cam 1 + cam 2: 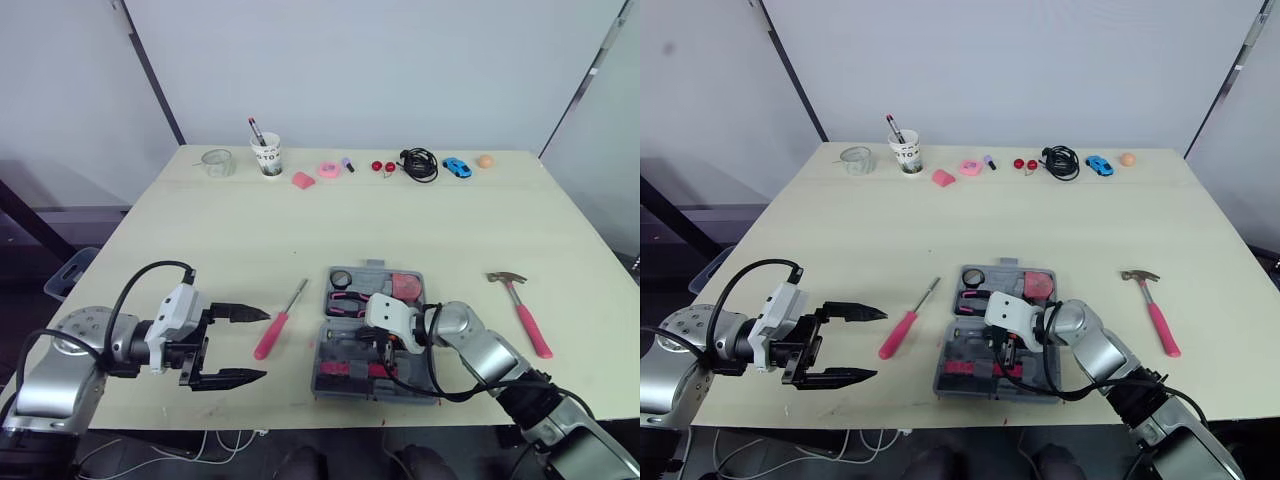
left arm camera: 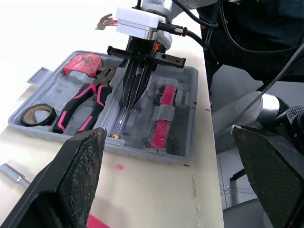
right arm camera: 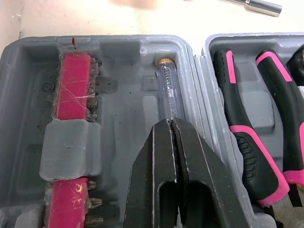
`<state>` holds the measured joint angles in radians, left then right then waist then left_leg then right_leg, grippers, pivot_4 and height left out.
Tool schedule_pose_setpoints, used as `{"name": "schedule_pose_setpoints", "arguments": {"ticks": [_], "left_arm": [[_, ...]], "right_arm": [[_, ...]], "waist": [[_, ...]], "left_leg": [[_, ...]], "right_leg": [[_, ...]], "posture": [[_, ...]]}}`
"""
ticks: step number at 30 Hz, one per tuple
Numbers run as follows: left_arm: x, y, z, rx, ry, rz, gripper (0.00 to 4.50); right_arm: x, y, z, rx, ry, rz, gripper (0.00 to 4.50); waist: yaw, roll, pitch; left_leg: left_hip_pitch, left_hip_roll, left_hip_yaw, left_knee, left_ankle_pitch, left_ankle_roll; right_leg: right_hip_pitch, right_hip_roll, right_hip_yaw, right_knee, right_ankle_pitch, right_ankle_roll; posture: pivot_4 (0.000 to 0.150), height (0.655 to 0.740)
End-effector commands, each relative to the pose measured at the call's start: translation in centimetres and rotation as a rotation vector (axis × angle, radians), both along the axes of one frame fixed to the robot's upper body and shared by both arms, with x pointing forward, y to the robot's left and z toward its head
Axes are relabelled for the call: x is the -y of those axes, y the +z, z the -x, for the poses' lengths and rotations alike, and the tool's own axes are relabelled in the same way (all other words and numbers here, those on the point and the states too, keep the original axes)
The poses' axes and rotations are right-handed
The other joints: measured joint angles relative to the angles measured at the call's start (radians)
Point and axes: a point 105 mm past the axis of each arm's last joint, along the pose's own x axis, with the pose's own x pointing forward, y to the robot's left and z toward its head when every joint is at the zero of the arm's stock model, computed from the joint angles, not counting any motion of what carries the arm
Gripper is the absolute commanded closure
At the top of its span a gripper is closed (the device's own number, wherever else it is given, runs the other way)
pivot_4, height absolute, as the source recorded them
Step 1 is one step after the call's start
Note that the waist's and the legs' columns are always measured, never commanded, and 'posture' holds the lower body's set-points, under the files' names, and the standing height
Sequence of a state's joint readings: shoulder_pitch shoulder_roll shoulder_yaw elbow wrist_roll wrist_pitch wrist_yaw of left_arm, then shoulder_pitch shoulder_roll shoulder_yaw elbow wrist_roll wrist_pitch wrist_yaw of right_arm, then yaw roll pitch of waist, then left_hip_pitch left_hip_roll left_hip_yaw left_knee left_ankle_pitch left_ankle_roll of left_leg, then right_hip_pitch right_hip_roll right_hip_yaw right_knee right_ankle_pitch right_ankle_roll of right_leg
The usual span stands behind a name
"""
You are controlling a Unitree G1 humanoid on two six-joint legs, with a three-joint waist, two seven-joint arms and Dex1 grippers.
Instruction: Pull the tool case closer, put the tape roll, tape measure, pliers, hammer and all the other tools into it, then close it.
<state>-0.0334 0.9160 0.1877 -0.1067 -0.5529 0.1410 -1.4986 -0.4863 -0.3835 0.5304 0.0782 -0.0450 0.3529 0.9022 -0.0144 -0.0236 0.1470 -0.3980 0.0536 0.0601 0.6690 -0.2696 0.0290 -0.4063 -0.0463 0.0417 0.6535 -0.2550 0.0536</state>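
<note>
Right end effector (image 3: 171, 124) closed tight inside the open tool case (image 3: 118, 80), its tips set at a clear-handled tool (image 3: 167, 92).
The left end effector (image 1: 266, 345) is held wide open and empty, just beside the pink screwdriver (image 1: 275, 330) on the counter (image 1: 300, 230) — the hammer (image 1: 525, 310) is seen well apart, right of the case.

The left arm (image 1: 60, 365) reaches forward and inward, low on the robot's left. The left gripper (image 1: 262, 345) is held level, its two black fingers (image 1: 235, 313) spread wide and pointing toward the robot's right. The right arm (image 1: 490, 352) bends inward from the right. Its wrist is turned so the right gripper (image 3: 170, 124) points downward, fingers pressed together along their length.
</note>
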Motion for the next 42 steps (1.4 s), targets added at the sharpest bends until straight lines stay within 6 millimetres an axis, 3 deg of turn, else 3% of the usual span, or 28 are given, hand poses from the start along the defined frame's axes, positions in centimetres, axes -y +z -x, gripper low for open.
{"name": "schedule_pose_setpoints", "arguments": {"ticks": [1,10,14,18,24,27,34,42], "left_arm": [[-0.1,0.9,0.0,0.039,-0.011,-0.002,0.0],[0.0,0.8,0.0,0.037,-0.011,0.002,0.0],[0.1,0.7,0.0,0.039,-0.005,0.007,0.0],[0.1,0.7,-0.1,0.036,0.037,0.049,0.0],[-0.1,0.8,-0.4,0.034,0.129,0.117,0.0],[-0.5,0.9,-0.9,0.037,0.228,0.182,0.0],[-2.4,-1.2,-1.3,0.034,0.436,0.217,0.0],[-4.1,-3.3,-0.7,0.034,0.622,0.226,0.0]], "right_arm": [[1.0,-0.9,-0.5,-0.044,-0.078,0.033,4.46],[2.1,-2.5,-0.5,-0.114,-0.15,0.113,4.46],[1.1,-1.0,-0.5,-0.063,-0.122,0.022,4.46],[0.2,2.5,-0.7,0.019,-0.098,-0.186,4.46],[1.1,5.7,-0.6,0.092,-0.123,-0.386,4.46],[3.4,6.6,-0.6,0.135,-0.211,-0.437,4.46],[10.6,7.1,-0.3,0.209,-0.503,-0.525,4.46],[17.4,6.2,2.9,0.253,-0.78,-0.544,4.46]], "waist": [[0.0,-0.001,0.0],[0.001,-0.003,-0.003],[0.001,-0.003,-0.003],[0.0,-0.003,-0.002],[-0.001,-0.003,-0.002],[0.002,-0.003,-0.002],[0.002,-0.003,-0.002],[0.001,-0.003,-0.002]], "left_leg": [[0.0,0.0,0.0,0.0,0.0,0.0],[0.002,0.0,0.0,0.0,0.0,0.0],[0.002,0.0,0.0,0.0,0.0,0.0],[0.001,0.0,0.0,0.0,0.0,0.0],[0.0,0.0,0.0,0.0,0.0,0.0],[0.0,0.0,0.0,0.0,0.0,0.0],[0.0,0.0,0.001,0.0,0.0,0.0],[0.0,0.0,0.001,0.0,0.0,0.0]], "right_leg": [[0.0,0.0,0.0,0.0,0.0,0.0],[0.0,0.0,0.0,0.002,0.0,0.0],[0.0,0.0,0.0,0.002,0.0,-0.001],[0.0,0.0,0.001,0.002,0.0,0.0],[-0.001,0.0,0.001,0.002,0.001,0.002],[-0.001,0.0,0.001,0.002,0.001,0.002],[-0.001,-0.001,0.001,0.002,0.001,0.001],[-0.001,-0.001,0.002,0.002,0.0,0.0]], "posture": [[0.15,0.74],[0.15,0.74],[0.15,0.74],[0.15,0.74],[0.15,0.74],[0.15,0.74],[0.15,0.74],[0.15,0.74]]}}
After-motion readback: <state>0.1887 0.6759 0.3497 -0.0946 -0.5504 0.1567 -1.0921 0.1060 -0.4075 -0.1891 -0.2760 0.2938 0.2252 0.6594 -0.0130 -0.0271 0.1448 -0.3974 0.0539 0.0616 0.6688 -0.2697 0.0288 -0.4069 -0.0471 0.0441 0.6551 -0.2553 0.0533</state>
